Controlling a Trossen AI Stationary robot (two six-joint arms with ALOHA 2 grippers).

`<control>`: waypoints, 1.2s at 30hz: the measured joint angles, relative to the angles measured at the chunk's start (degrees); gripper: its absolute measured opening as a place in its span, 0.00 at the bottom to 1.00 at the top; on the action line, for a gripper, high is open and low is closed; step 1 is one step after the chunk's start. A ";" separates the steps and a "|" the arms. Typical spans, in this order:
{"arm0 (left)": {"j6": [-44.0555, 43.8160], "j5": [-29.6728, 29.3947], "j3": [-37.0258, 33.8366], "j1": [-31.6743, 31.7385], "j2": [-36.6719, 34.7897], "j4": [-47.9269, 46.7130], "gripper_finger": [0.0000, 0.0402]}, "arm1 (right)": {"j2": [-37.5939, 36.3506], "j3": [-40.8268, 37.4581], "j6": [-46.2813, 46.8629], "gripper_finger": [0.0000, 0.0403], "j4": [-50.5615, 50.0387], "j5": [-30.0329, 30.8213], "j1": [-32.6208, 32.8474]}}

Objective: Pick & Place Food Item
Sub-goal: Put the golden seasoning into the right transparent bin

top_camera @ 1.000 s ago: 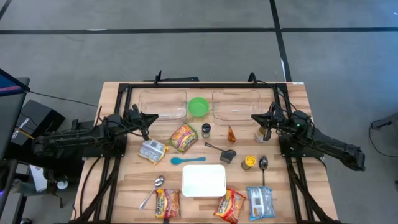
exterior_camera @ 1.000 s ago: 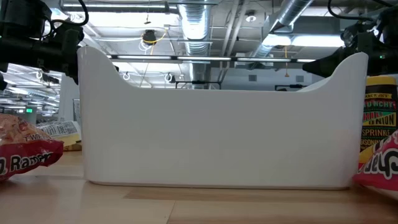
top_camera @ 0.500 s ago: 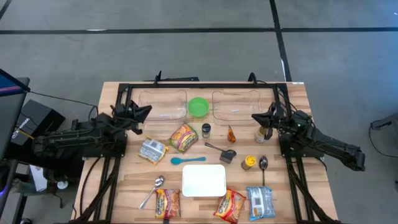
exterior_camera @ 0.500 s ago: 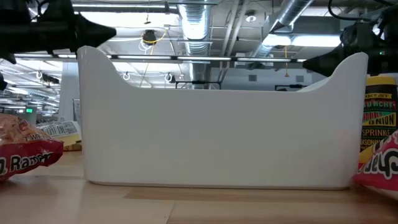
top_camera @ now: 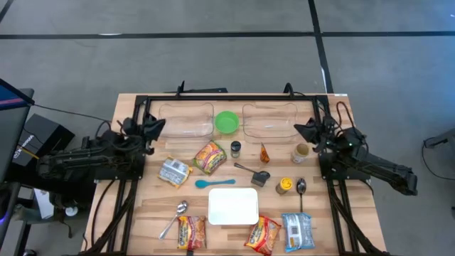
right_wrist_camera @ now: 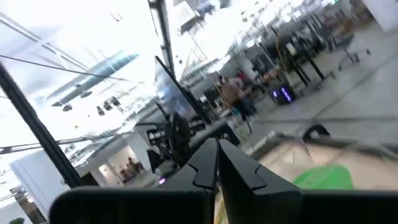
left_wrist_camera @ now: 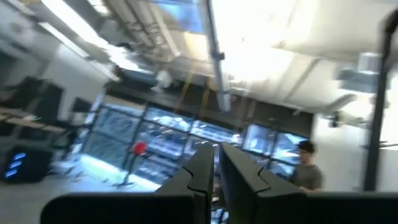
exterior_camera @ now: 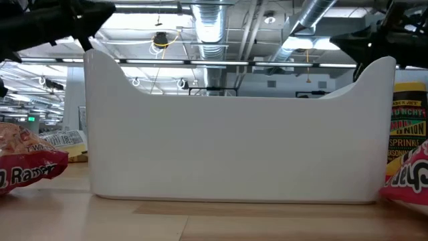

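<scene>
progress: none placed, white bin (top_camera: 233, 206) looks empty | left hand (top_camera: 153, 126), right hand (top_camera: 304, 129): closed, holding nothing (food packets remain on bench (top_camera: 341, 235))

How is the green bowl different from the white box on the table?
The green bowl is round, while the white box is a rectangle with rounded corners. The green bowl is the smaller of the two. The green bowl sits at the far side of the table between two clear containers; the white box sits near the front among snack packets. Both stand upright with their open tops facing up.
</scene>
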 joint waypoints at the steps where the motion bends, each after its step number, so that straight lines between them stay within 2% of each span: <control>1: 0.01 0.84 0.00 0.00 0.01 0.83 0.05 | -0.02 0.00 -0.04 0.03 1.23 0.03 0.00; 6: -0.01 3.76 0.00 0.00 0.03 1.65 0.05 | -0.02 0.00 -0.21 0.03 2.82 0.05 0.00; 9: -0.01 4.24 0.00 0.02 0.34 1.58 0.05 | -0.02 0.00 0.08 0.03 1.81 0.01 0.00; 16: -0.01 9.62 0.00 0.02 2.33 1.59 0.05 | 0.00 0.02 2.19 0.03 -2.57 -1.69 0.00; 21: -0.01 9.73 0.00 0.02 3.66 1.67 0.05 | 0.00 0.02 1.93 0.03 -2.63 -4.46 0.07; 36: 0.04 9.73 0.00 0.01 3.79 1.84 0.05 | 0.00 2.15 -3.16 0.03 -5.18 -4.54 0.07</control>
